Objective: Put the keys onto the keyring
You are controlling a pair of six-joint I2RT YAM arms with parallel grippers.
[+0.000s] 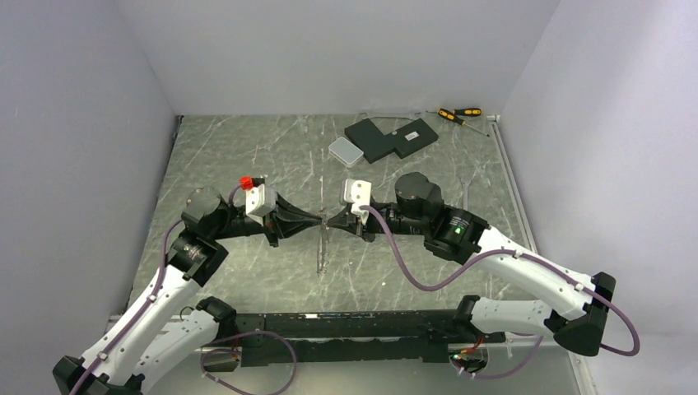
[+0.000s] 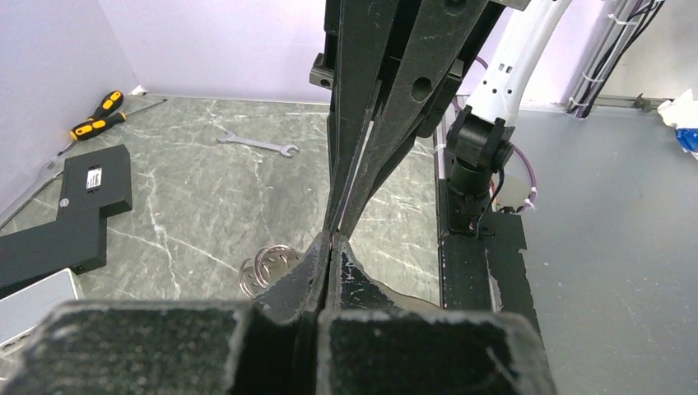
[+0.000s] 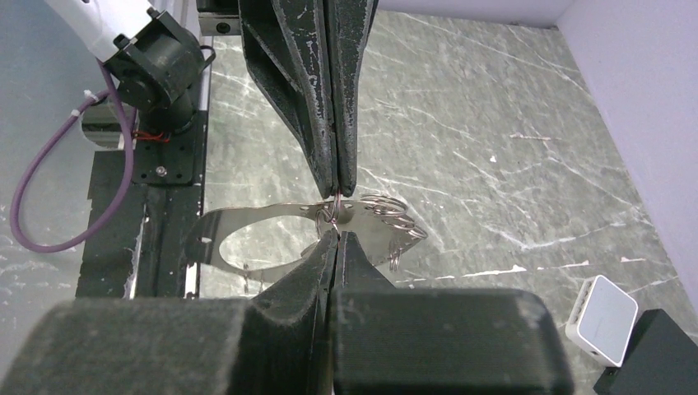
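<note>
My left gripper (image 1: 318,220) and right gripper (image 1: 332,220) meet tip to tip above the middle of the table, both shut. A thin wire of the keyring (image 3: 333,212) is pinched between the two pairs of tips. Below them hangs the keyring's silvery oval loop (image 3: 272,211), clear of the table; from above it shows edge-on as a thin line (image 1: 321,247). Small coiled rings (image 3: 387,204) and tiny flat silvery pieces, likely the keys (image 3: 405,240), cluster beside it. The left wrist view shows my left gripper (image 2: 331,240) shut, with the coiled rings (image 2: 265,267) just left of it.
A black stepped block (image 1: 391,137) and a small white box (image 1: 346,149) lie at the back. Two yellow-handled screwdrivers (image 1: 458,114) rest in the far right corner. A thin wrench (image 2: 257,146) lies on the marbled top. A black rail (image 1: 354,325) runs along the near edge.
</note>
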